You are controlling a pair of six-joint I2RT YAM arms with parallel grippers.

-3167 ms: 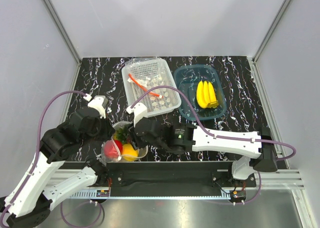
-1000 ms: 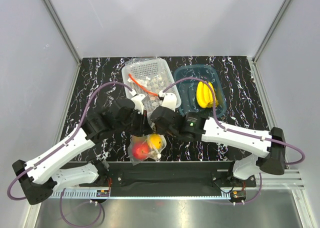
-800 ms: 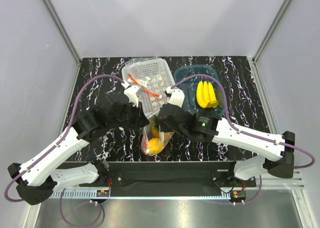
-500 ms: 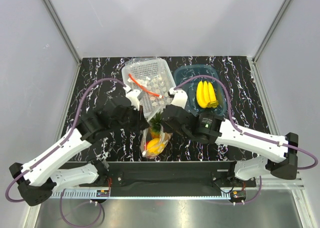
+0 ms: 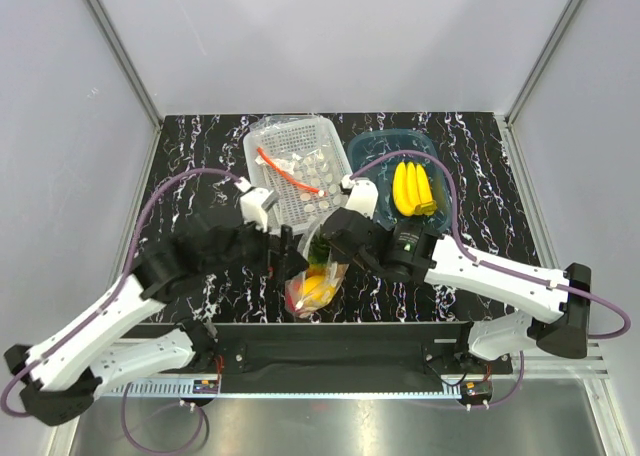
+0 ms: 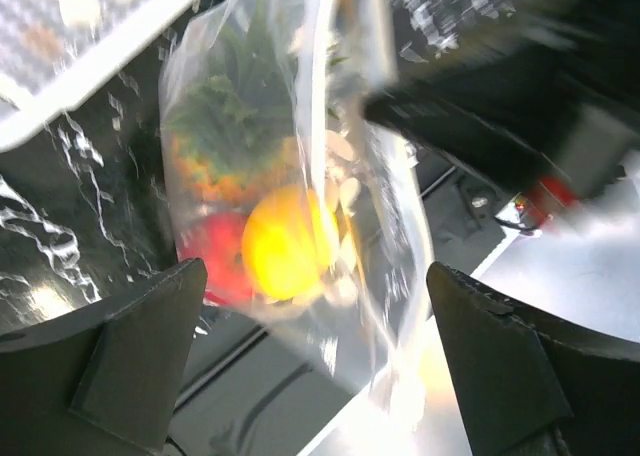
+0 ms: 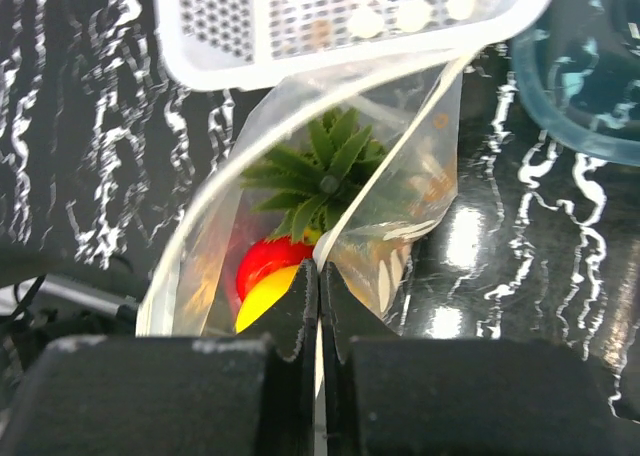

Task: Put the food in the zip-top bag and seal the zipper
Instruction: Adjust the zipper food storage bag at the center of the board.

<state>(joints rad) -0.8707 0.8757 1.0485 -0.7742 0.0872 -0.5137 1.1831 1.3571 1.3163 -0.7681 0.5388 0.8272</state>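
Note:
The zip-top bag [image 5: 318, 276] hangs over the table's near middle, and my right gripper [image 7: 319, 276] is shut on its zipper [image 7: 385, 171]. Inside lie the orange piece with green leaves [image 7: 325, 181], a red fruit [image 7: 268, 256] and a yellow lemon [image 6: 285, 241]. My left gripper [image 6: 315, 366] is open just left of the bag, its fingers [image 6: 130, 356] wide apart on either side of the bag without touching it. A yellow banana bunch [image 5: 412, 188] lies in the blue tub [image 5: 372, 141].
A white perforated basket [image 5: 255, 191] with small bits and a red strip stands just behind the bag, with the blue tub to its right. The black marbled table's near edge and a metal rail run just below the bag.
My left gripper has opened and let go of the bag, which now hangs from the right gripper alone. Both arms carried the bag from the front left towards the middle.

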